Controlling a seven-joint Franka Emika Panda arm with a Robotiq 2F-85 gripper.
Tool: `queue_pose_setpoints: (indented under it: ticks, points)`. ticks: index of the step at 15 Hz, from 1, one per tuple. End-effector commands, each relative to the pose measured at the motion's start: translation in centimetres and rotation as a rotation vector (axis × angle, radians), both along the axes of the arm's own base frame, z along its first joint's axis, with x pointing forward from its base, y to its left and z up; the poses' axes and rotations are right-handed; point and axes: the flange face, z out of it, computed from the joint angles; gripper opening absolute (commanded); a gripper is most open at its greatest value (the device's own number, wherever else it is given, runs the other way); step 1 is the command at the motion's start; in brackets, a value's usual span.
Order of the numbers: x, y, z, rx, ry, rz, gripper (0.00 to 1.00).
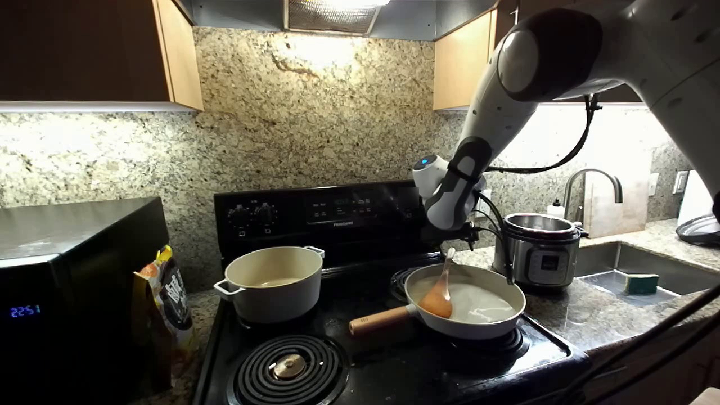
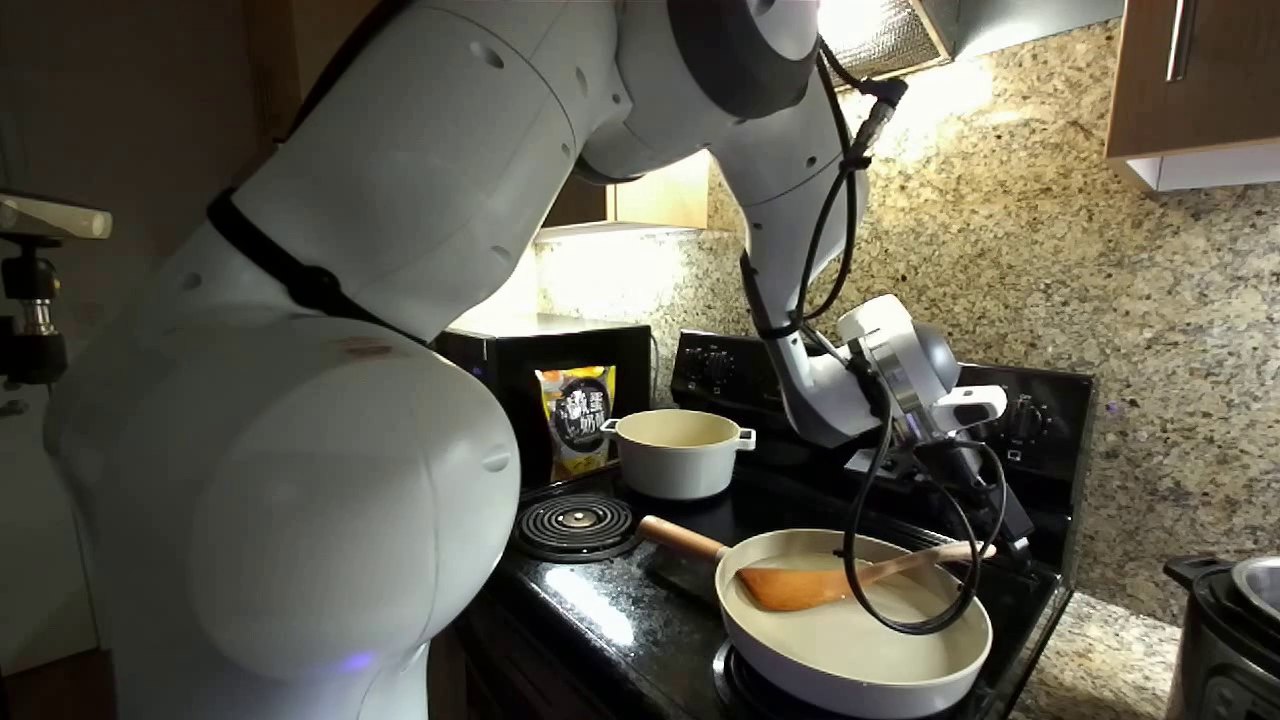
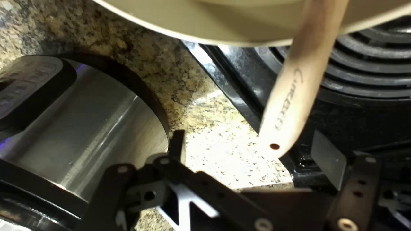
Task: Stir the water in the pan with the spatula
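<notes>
With the frying pan (image 1: pixel 478 332) as the dial in an exterior view, the cream two-handled pot (image 1: pixel 281 304) stands well apart at nine o'clock; the pan's wooden handle (image 1: pixel 382 320) points between eight and nine. The wooden spatula (image 1: pixel 440 295) lies in the pan, blade toward nine, shaft leaning over the rim between eleven and twelve; a clumsy nudge could slide it in. The water (image 1: pixel 478 304) reaches across to three and may slop if stirring pushes the pan. Toward twelve, the gripper (image 3: pixel 253 152) has its jaws spread wide, holding nothing; in the wrist view the spatula's end shows between them, how deep I cannot tell, so too shallow a bite might let it twist. Between one and two a black cable (image 2: pixel 925 631) loops low over the pan; the gripper dropping could wet or snag it. At two, a wide swing could bump the electric multicooker (image 1: pixel 541 264).
</notes>
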Motion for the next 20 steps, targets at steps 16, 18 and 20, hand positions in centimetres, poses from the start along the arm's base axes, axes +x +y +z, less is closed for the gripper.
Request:
queue_pose_setpoints:
  ticks: [16,18,20]
  points:
    - [-2.9,2.8,6.3,-0.078,0.107,0.223,1.0]
    - [-4.0,2.8,6.5,-0.093,0.149,0.249,1.0]
    - [-5.2,2.8,6.7,-0.11,0.193,0.267,1.0]
